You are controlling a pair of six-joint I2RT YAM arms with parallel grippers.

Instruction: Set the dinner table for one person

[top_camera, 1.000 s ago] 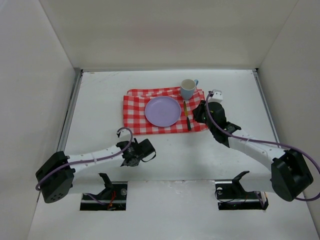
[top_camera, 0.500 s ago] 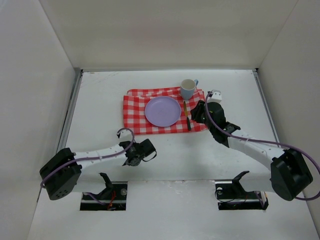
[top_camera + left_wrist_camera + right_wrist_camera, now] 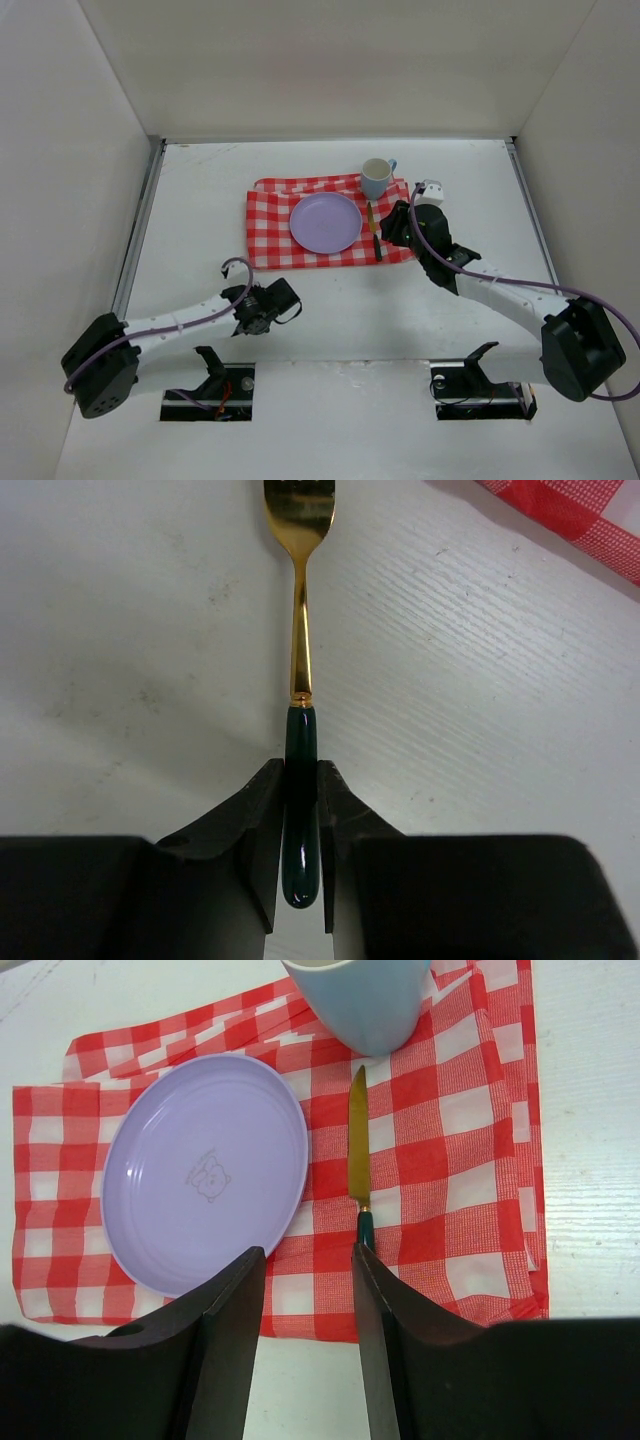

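Note:
On the white dinner table lies a red-and-white checked cloth. A lilac plate sits on it, with a pale blue mug behind and a gold knife with a dark green handle to the plate's right. My left gripper is shut on the dark green handle of a gold fork, whose tines point away over bare table. In the top view this left gripper is in front of the cloth's near left corner. My right gripper hangs open over the cloth's right part, to the right of the knife.
Tall white panels wall in the table on three sides, with metal rails along the left and right edges. Two dark openings sit in the near strip by the arm bases. A corner of the cloth shows ahead and to the right of the fork.
The left arm has drawn back to the left and slightly toward the near edge. The right arm has hardly moved.

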